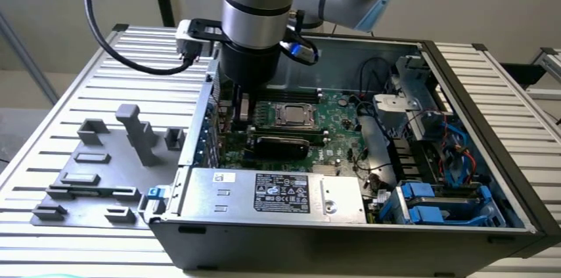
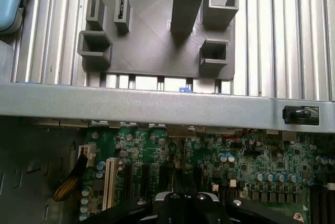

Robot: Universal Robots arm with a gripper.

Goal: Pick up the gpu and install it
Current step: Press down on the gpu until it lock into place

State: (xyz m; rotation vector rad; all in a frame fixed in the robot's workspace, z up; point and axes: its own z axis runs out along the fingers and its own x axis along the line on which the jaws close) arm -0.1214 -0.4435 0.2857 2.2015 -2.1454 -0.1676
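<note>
The gripper (image 2: 186,203), fingers shut on nothing, hangs low over the motherboard (image 2: 246,156) slots near the case's rear wall; alignment should stay square.

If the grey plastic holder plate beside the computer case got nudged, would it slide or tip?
The grey plastic holder plate probably slides, not tips: it lies flat and broad on the ribbed metal table. Its blocky moulded walls suggest stiffness.

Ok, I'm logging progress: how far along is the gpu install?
Done: the arm is off the grey fixture and inside the open case. Under way: the gripper hangs above the motherboard's expansion slots; a thin dark edge below it may be the gpu. Left: checking that the black card standing in a motherboard slot is fully seated.
</note>
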